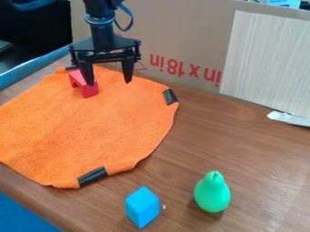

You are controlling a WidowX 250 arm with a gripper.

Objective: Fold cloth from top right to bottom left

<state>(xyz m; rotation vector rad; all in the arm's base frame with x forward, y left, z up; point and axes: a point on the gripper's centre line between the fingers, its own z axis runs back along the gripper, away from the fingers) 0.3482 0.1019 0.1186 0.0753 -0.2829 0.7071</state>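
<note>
The gripper (110, 82) hangs with its two fingers spread apart above the upper part of the orange cloth (103, 122). The cloth lies spread out below the fingers and extends toward the camera; whether the fingertips touch it, I cannot tell. A red block (89, 91) sits on the cloth just beside the finger at view left, partly behind it; contact is unclear. To the right of the fingers, a black strip (171, 96) marks the cloth's edge; another (92, 176) is well below them. Behind the fingers stands a cardboard panel (181, 36), bearing large, upside-down red printing (185, 69) to their right. Well below and right of them, a blue block (142, 207) and green pear (212, 192) rest on the wooden table (254, 154).
</note>
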